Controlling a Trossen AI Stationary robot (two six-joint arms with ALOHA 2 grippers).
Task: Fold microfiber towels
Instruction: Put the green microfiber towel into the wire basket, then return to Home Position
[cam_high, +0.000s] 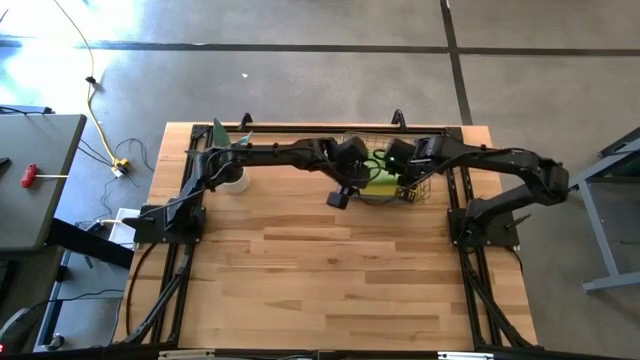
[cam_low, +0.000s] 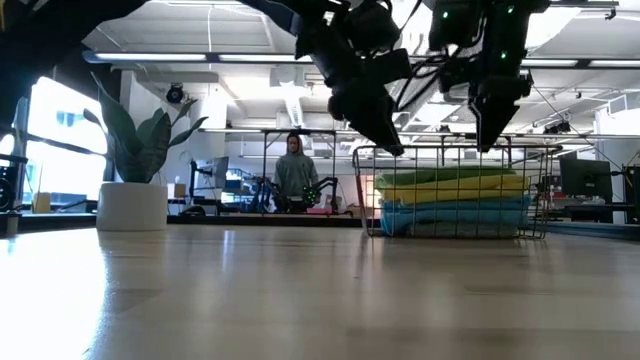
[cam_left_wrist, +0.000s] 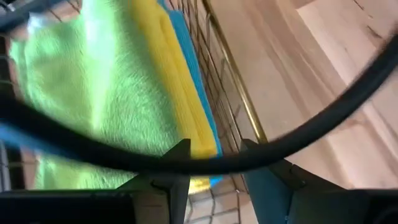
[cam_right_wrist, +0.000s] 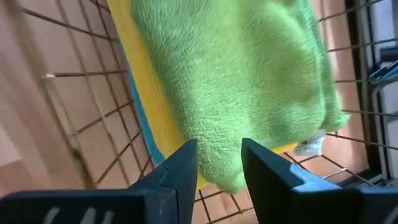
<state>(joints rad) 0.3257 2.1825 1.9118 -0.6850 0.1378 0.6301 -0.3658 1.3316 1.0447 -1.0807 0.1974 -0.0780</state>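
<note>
- At ten o'clock on the light wooden slatted table (cam_high: 330, 280) you have one small green plant in a white pot (cam_high: 232, 178); leave it alone, it has no part in the folding.
- Your left gripper (cam_low: 388, 140) hangs in the air just outside the basket's near-left rim, fingers a narrow gap apart and holding nothing.
- At one o'clock, at the far edge, sits one wire mesh basket (cam_low: 545, 190) with the stack of soft microfiber towels (cam_low: 452, 203) inside it.
- I count four colours in that stack: lime green (cam_right_wrist: 249, 81) on top, yellow (cam_left_wrist: 177, 93) under it, teal blue (cam_left_wrist: 198, 93) below, greyish at the bottom. How many cloths make up each layer I cannot tell.
- I judge the cloths light, limp and grippy rather than slick; they will sag and drag the neighbour along.
- Pinch only the top green layer at a corner or its folded edge, near the white tag (cam_right_wrist: 311, 144), and lift slowly clear of the wires.
- Your right gripper (cam_right_wrist: 219, 163) hovers over the green towel's near edge, fingers narrowly parted, empty.
</note>
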